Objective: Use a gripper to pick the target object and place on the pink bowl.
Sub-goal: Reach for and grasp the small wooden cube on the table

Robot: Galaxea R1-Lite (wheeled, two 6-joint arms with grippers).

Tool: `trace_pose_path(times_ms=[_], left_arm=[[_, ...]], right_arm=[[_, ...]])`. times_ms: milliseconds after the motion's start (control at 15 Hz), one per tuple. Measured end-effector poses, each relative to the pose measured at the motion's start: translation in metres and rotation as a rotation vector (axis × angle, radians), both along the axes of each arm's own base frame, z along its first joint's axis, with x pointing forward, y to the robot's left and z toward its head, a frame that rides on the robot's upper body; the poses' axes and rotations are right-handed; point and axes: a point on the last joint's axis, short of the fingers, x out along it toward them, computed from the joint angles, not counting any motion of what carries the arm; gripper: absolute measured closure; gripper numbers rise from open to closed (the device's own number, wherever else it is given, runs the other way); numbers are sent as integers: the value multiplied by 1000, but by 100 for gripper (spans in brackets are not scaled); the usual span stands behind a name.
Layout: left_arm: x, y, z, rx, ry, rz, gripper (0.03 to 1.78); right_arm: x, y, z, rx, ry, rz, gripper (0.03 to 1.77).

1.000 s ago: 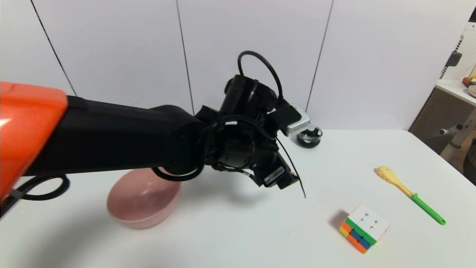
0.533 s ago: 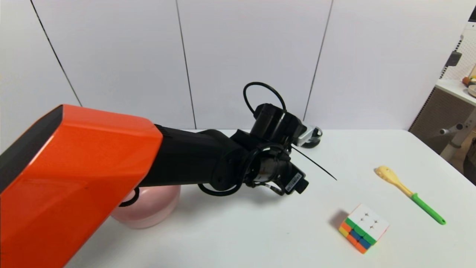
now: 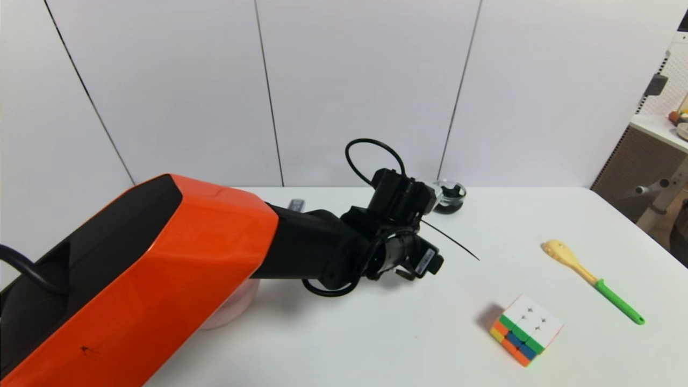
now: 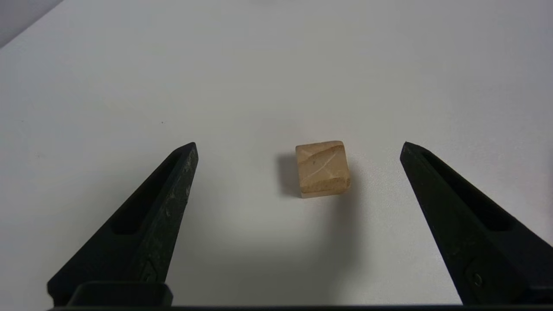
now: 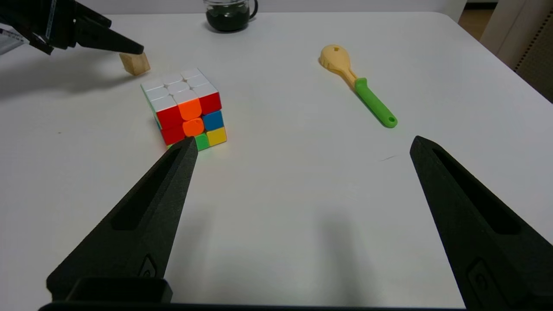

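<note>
The target object [image 4: 322, 169], a tiny light-brown wooden cube, lies on the white table between the two black fingers of my left gripper [image 4: 298, 147]. That gripper is open wide, with a gap on each side of the cube. The right wrist view shows the same cube [image 5: 135, 63] on the table just under a left finger [image 5: 108, 41]. In the head view the black left wrist [image 3: 398, 242] hides the cube. The orange arm covers most of the pink bowl [image 3: 236, 306]. My right gripper [image 5: 303, 141] hangs open and empty over bare table.
A multicoloured puzzle cube [image 3: 525, 329] sits at the front right, close to the wooden cube. A yellow spoon with a green handle [image 3: 591, 279] lies further right. A small glass mug with dark contents stands at the back. A loose black cable tie [image 3: 451, 243] sticks out from the left wrist.
My left arm has reached forward and come down towards the table. It now covers most of the pink bowl. The other objects have not moved.
</note>
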Motion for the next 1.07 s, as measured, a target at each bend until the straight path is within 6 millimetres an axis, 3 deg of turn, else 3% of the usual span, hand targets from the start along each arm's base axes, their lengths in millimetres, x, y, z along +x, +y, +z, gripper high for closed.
trace_pose_path(times_ms=[267,1000,1067], left_arm=[[0,2,-14,33,25,4,12],[3,-2,-19,29,8,-2,12],[3,-2,-20,30,8,-3,30]], right_arm=[[0,0,0,0,0,0,10],[0,0,0,0,0,0,10],[0,0,0,0,0,0,10]])
